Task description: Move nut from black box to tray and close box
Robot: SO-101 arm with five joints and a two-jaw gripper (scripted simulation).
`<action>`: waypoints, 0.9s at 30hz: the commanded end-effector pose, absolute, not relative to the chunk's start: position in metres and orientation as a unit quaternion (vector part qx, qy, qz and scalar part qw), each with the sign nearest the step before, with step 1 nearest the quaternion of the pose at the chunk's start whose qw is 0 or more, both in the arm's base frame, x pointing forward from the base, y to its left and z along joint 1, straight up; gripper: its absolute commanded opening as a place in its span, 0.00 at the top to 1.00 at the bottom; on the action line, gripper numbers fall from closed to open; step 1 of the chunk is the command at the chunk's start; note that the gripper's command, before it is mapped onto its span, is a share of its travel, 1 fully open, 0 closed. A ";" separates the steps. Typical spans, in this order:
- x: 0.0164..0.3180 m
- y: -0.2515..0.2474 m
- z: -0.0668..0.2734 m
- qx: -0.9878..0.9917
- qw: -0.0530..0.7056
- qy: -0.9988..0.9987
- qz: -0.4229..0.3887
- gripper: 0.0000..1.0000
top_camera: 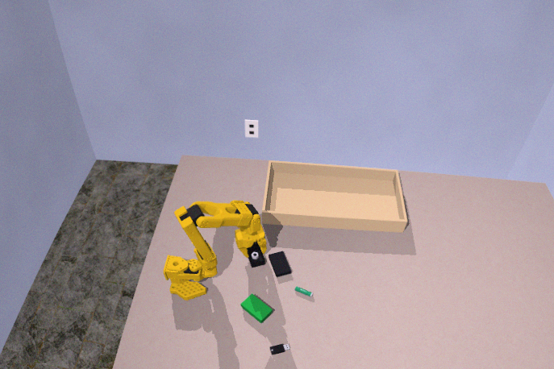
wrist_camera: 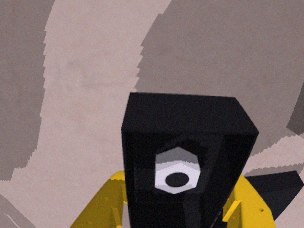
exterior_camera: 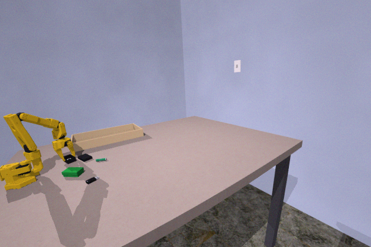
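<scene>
The black box base [top_camera: 257, 262] [exterior_camera: 69, 160] [wrist_camera: 190, 114] stands open side up on the table. The white-grey nut [top_camera: 255, 255] [exterior_camera: 69, 158] [wrist_camera: 176, 172] lies inside it. My gripper [top_camera: 252, 255] [exterior_camera: 69, 159] [wrist_camera: 183, 177] points down with one finger at each long side of the base. Both fingertips appear to touch its walls, so it looks shut on the base. The fingertips are partly hidden behind the walls. The black lid [top_camera: 280, 263] [exterior_camera: 85, 157] [wrist_camera: 277, 190] lies beside the base. The light wooden tray [top_camera: 334, 221] [exterior_camera: 109, 140] is empty, at the back.
A closed green box [top_camera: 256, 308] [exterior_camera: 72, 171] lies nearer the front. A small green cylinder [top_camera: 303, 291] [exterior_camera: 100, 159] lies right of the lid. A black USB stick [top_camera: 279, 349] [exterior_camera: 91, 179] lies farther forward. The tray's near wall stands behind the lid.
</scene>
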State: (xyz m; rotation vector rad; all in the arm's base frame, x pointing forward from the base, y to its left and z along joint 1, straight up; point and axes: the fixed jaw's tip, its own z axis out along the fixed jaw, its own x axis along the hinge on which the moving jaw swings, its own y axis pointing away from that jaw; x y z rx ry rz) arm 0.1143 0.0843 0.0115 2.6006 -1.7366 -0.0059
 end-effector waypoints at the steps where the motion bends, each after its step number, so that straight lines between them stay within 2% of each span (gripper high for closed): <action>1: 0.115 0.087 0.012 0.831 0.000 -0.556 0.000 0.80; 13: 0.115 0.087 0.015 0.831 0.000 -0.556 0.000 0.80; 27: 0.117 0.089 0.035 0.831 0.000 -0.556 0.000 0.80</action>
